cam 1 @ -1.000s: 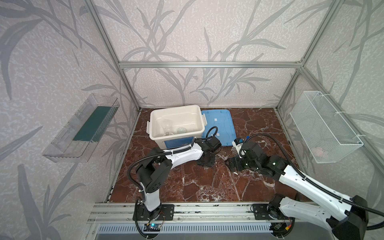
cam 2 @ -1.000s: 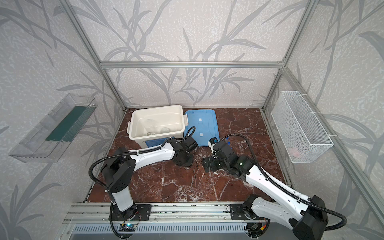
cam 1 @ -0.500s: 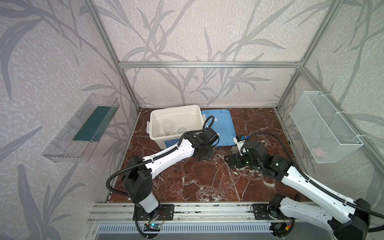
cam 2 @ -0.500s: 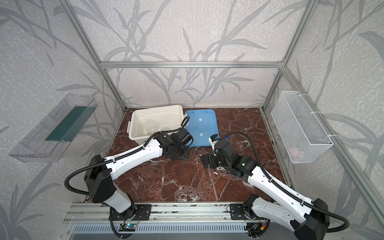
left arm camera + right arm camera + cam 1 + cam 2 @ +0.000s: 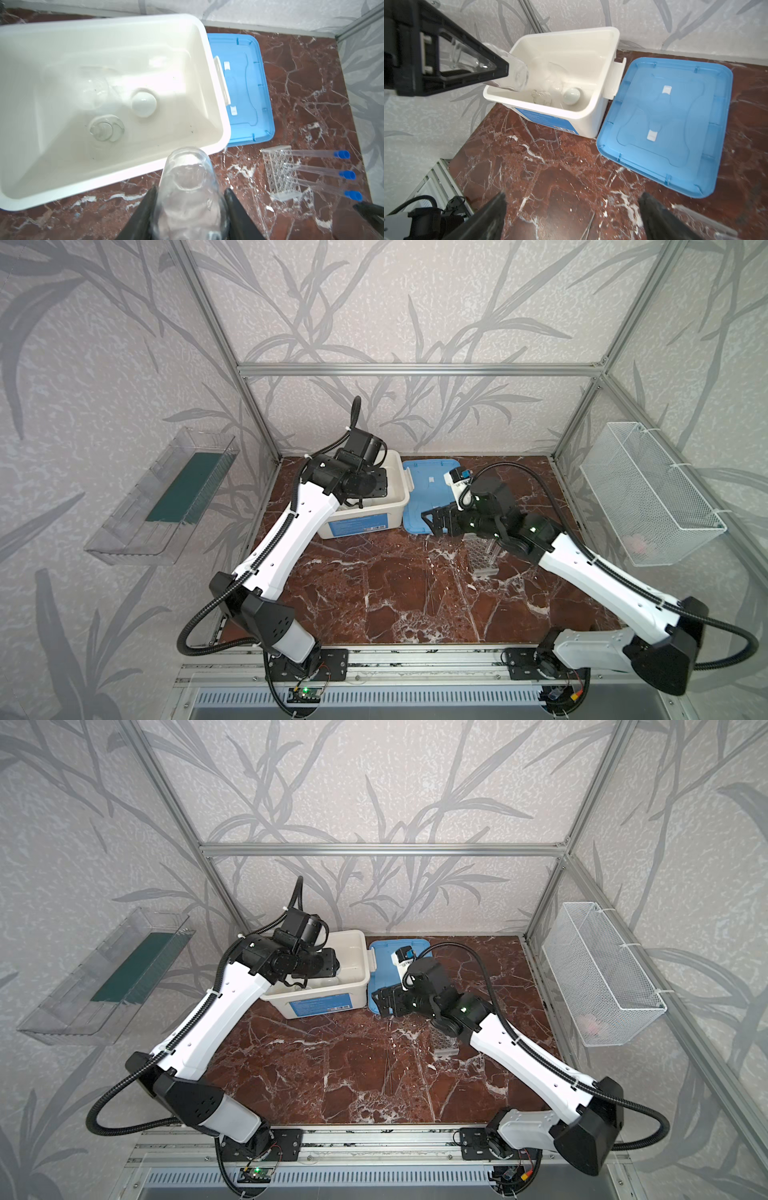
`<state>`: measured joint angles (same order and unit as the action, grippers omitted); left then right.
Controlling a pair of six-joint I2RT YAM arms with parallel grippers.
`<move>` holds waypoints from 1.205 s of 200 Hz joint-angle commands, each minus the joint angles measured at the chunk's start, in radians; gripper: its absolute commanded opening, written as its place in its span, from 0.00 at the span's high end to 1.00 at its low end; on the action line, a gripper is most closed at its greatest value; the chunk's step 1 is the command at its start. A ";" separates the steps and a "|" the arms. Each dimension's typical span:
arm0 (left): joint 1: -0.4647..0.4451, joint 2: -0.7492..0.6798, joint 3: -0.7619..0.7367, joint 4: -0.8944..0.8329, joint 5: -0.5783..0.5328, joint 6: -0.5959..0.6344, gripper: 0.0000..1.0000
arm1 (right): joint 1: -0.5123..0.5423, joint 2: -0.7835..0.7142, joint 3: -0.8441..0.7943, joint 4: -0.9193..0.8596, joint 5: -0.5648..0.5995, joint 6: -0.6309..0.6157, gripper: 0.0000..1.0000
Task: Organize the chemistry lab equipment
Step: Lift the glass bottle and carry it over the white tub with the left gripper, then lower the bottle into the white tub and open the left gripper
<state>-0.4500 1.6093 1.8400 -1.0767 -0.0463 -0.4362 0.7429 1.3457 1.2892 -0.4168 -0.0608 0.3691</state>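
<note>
Swung up since the earlier frame, the left gripper (image 5: 190, 188) clamps a clear cylindrical jar (image 5: 187, 166), its long axis pointing forward out of the jaws over the near rim of the open white plastic tub (image 5: 216, 116); the right gripper (image 5: 572, 196) hangs wide open and empty, farther away.

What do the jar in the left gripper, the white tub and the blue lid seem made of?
The clear jar: glass or clear plastic, glossy; see-through with bright glints, which one I cannot tell. The white tub: probably opaque plastic, smooth; moulded rim and handle. The blue lid: probably translucent plastic, glossy; moulded ribs.
</note>
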 commanded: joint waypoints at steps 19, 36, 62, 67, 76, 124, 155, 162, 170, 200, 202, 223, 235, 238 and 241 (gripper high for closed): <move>0.101 0.196 0.054 -0.049 0.010 0.080 0.72 | -0.005 0.205 0.192 -0.017 -0.060 0.030 0.03; 0.118 0.285 0.098 -0.051 -0.020 0.094 0.72 | -0.005 0.285 0.266 -0.022 -0.083 0.040 0.04; 0.155 0.415 0.180 -0.081 0.002 0.081 0.72 | -0.005 0.387 0.358 -0.032 -0.126 0.033 0.05; 0.158 0.429 0.185 -0.079 -0.001 0.078 0.72 | -0.004 0.399 0.367 -0.027 -0.130 0.031 0.05; 0.160 0.444 0.176 -0.057 -0.006 0.074 0.72 | -0.004 0.418 0.379 -0.019 -0.132 0.028 0.05; 0.183 0.531 0.131 0.017 0.019 0.046 0.73 | -0.004 0.479 0.414 0.041 -0.188 0.013 0.09; 0.188 0.548 0.080 0.063 0.034 0.030 0.74 | -0.004 0.524 0.449 0.048 -0.235 -0.003 0.12; 0.190 0.548 0.070 0.072 0.034 0.029 0.74 | -0.004 0.532 0.456 0.046 -0.235 -0.007 0.12; 0.191 0.548 0.054 0.087 0.034 0.027 0.74 | -0.004 0.539 0.459 0.048 -0.235 -0.007 0.12; 0.196 0.569 0.026 0.109 0.031 0.019 0.74 | -0.004 0.558 0.472 0.043 -0.239 -0.012 0.12; 0.196 0.569 0.024 0.111 0.031 0.019 0.74 | -0.004 0.558 0.471 0.043 -0.238 -0.013 0.12; 0.199 0.575 -0.002 0.126 0.043 0.011 0.74 | -0.004 0.559 0.470 0.035 -0.229 -0.016 0.12; 0.200 0.572 -0.022 0.145 0.052 0.007 0.74 | -0.004 0.560 0.469 0.035 -0.229 -0.017 0.12; 0.199 0.572 -0.027 0.148 0.052 0.006 0.73 | -0.004 0.560 0.468 0.034 -0.229 -0.017 0.13; 0.200 0.573 -0.030 0.151 0.052 0.006 0.73 | -0.004 0.560 0.469 0.036 -0.227 -0.018 0.12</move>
<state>-0.2569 2.1685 1.8408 -0.9539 -0.0055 -0.4160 0.7422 1.8923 1.7264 -0.3840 -0.2813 0.3679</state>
